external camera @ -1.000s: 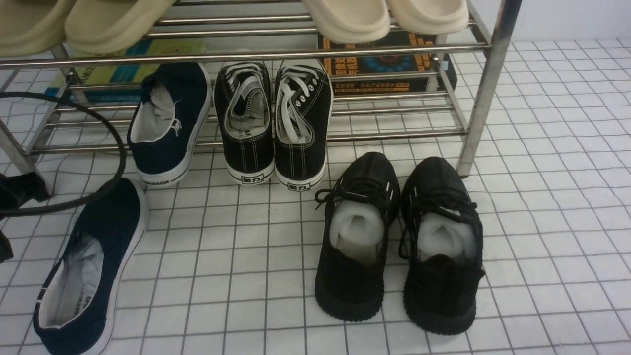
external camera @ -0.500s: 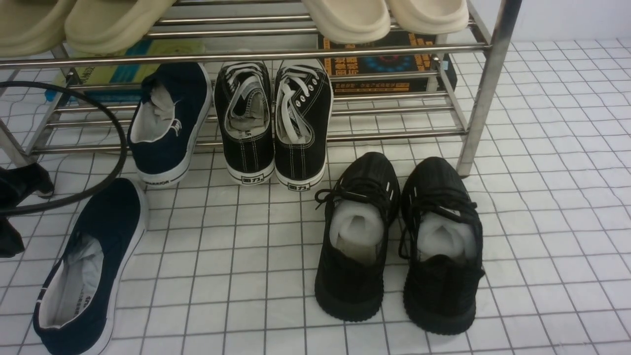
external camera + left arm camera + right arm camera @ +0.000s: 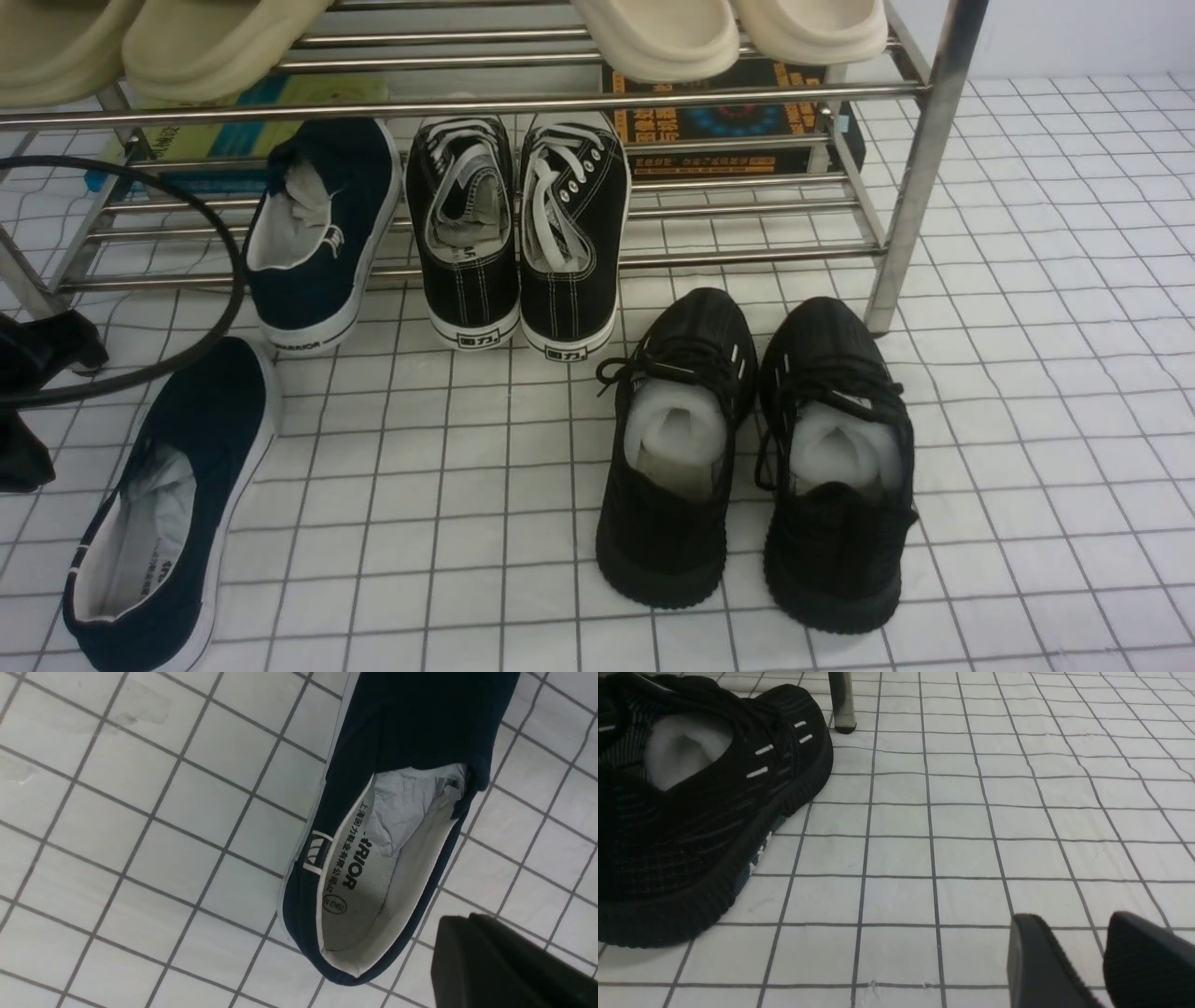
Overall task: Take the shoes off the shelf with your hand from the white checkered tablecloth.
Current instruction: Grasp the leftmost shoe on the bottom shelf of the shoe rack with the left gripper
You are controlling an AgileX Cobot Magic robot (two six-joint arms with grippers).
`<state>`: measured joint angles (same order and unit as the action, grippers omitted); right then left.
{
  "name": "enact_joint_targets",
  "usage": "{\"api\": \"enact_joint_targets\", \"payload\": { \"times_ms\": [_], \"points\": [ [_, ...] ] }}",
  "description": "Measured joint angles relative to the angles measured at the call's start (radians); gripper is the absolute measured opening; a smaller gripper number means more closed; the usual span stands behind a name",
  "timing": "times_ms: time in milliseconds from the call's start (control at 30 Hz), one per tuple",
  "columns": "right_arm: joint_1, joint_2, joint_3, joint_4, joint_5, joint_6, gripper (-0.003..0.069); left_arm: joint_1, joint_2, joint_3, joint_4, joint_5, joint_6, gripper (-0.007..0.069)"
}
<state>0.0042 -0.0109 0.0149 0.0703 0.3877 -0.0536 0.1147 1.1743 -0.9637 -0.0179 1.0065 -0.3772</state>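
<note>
1. Front view, far left: the left gripper [image 3: 33, 401] is hanging at the frame edge over the white checkered tablecloth [image 3: 467, 448], with a black cable [image 3: 240, 280] looping off it. It's shut; the left wrist view is only showing one finger [image 3: 504, 961].
2. One navy slip-on [image 3: 168, 504] is lying on the cloth near it, ungripped.
3. The other navy slip-on [image 3: 322, 233] is sitting on the lower bars of the shelf [image 3: 922, 168], heel sticking out.
4. Black canvas sneakers [image 3: 518, 243] are sitting right beside it.
5. Black knit sneakers [image 3: 756, 457] are resting on the cloth.
6. Right wrist view: the right gripper [image 3: 1073, 924] is hovering low over the cloth, fingers slightly apart, empty.
</note>
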Motion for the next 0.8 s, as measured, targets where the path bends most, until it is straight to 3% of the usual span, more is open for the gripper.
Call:
{"api": "enact_joint_targets", "payload": {
  "times_ms": [800],
  "points": [
    [0.000,0.000,0.000,0.001,0.000,0.000,0.0239,0.000,0.000,0.000,-0.018,0.007,0.000,0.0013]
  ]
}}
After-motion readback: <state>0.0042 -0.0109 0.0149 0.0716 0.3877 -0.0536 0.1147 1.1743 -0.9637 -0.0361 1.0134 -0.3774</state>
